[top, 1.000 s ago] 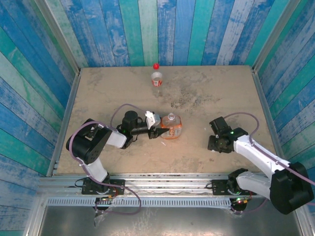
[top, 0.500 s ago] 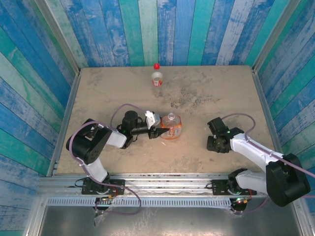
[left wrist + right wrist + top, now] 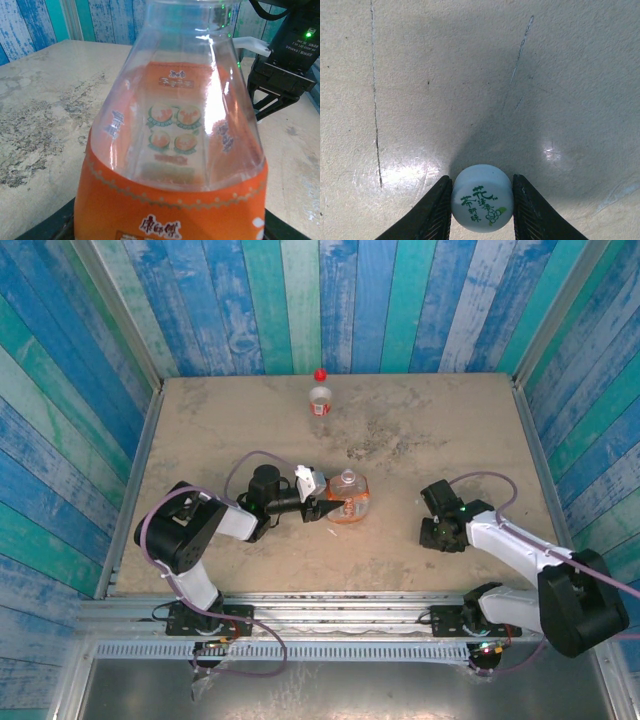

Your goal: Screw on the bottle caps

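Right fingers (image 3: 438,210) are sitting narrow, flanking the white cap (image 3: 481,197) and touching it on both sides. The cap is lying top-up on the bare surface (image 3: 430,430), printed face showing, well to the right of the bottles. Left fingers (image 3: 324,509) are clamping the lower body of the orange bottle (image 3: 172,150), which is standing near the middle of the surface with its neck looking uncapped. The small bottle (image 3: 319,400) is standing at the far edge with the red cap (image 3: 319,374) already on top. Whether that cap is tight cannot be told. The step in hand is judged to be picking up the white cap. The grip is looking centred, which is good, since the cap is smooth and round and an off-centre pinch is likely to squirt it out. Better to be lifting straight up, keeping the cap level, then carrying it left over the orange bottle's mouth. Seating it flat before any turning is going to matter, as a tilted start is risking cross-threading. The left fingers should be holding firm against the twist, or the bottle could be spinning along with the cap.
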Controlling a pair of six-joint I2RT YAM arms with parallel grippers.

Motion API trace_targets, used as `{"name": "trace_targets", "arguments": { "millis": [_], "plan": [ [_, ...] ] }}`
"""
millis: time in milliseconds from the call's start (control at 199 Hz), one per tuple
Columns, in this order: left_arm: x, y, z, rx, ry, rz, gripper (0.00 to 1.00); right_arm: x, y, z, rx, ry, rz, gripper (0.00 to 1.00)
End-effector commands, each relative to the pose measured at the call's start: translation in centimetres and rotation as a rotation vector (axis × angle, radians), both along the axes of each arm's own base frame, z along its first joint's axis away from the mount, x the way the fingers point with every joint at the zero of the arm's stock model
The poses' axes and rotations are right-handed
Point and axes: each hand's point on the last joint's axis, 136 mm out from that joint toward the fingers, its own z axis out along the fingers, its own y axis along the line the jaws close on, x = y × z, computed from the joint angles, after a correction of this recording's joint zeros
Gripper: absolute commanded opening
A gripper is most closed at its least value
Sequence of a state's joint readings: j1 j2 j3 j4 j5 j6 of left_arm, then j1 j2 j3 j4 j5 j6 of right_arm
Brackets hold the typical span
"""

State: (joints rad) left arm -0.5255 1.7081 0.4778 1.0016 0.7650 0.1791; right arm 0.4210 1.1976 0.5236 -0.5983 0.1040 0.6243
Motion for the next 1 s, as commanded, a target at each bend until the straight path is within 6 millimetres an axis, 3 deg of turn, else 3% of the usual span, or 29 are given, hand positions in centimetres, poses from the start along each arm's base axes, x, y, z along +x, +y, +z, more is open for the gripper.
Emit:
{"name": "trace_targets", "arguments": {
  "millis": [0,155,326,481,782,993],
  "plan": [
    [-0.4,-0.4,2.0,-0.027,-0.045,-0.033,0.57,0.1,-0.1,1.0,-0.011,-0.007,0.022,0.33],
    [-0.4,-0.5,1.9,-0.028,-0.040,-0.039,0.58,0.7,0.5,2.9,-0.037,-0.016,0.078,0.33],
    [-0.6,-0.8,1.4,-0.012,-0.034,-0.050,0.58,1.8,2.5,5.9,-0.067,-0.020,0.184,0.33],
    [-0.7,-0.9,1.2,-0.006,-0.034,-0.055,0.58,3.3,5.2,9.6,-0.076,-0.034,0.282,0.33],
    [-0.8,-1.1,1.1,-0.007,-0.031,-0.062,0.58,5.5,12.9,17.8,-0.020,-0.129,0.499,0.33],
    [-0.8,-1.1,1.1,-0.008,-0.032,-0.067,0.57,5.9,17.0,21.4,0.002,-0.166,0.607,0.34]
  ]
}}
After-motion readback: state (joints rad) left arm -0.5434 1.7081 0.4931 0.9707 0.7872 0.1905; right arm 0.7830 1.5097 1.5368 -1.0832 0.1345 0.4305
